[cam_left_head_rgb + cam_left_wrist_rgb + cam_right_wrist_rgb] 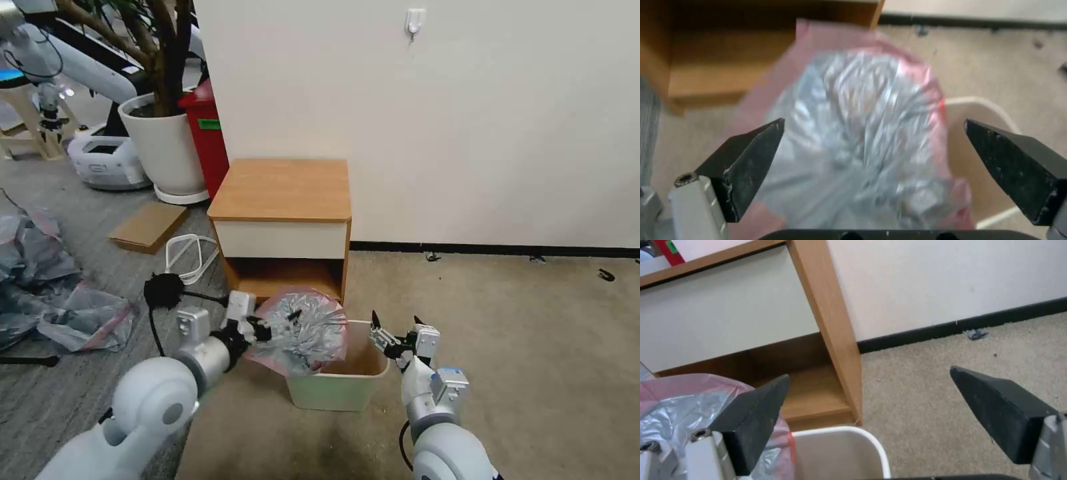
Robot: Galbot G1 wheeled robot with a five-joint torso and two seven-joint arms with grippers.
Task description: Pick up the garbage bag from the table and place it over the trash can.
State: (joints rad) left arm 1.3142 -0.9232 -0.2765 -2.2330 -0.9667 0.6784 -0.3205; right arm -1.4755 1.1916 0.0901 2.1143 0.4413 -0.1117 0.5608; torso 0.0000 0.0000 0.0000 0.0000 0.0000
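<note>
A thin, crinkled garbage bag (303,328) of glossy translucent grey plastic with a pink rim is seen. The trash can (340,390) is smooth, pale plastic with a rolled rim. The worktop (283,190) is finished in matt light-brown wood grain, with a smooth cream drawer front. The floor is covered in rough beige carpet. Matt black fingers (756,413) are seen on the right hand.
</note>
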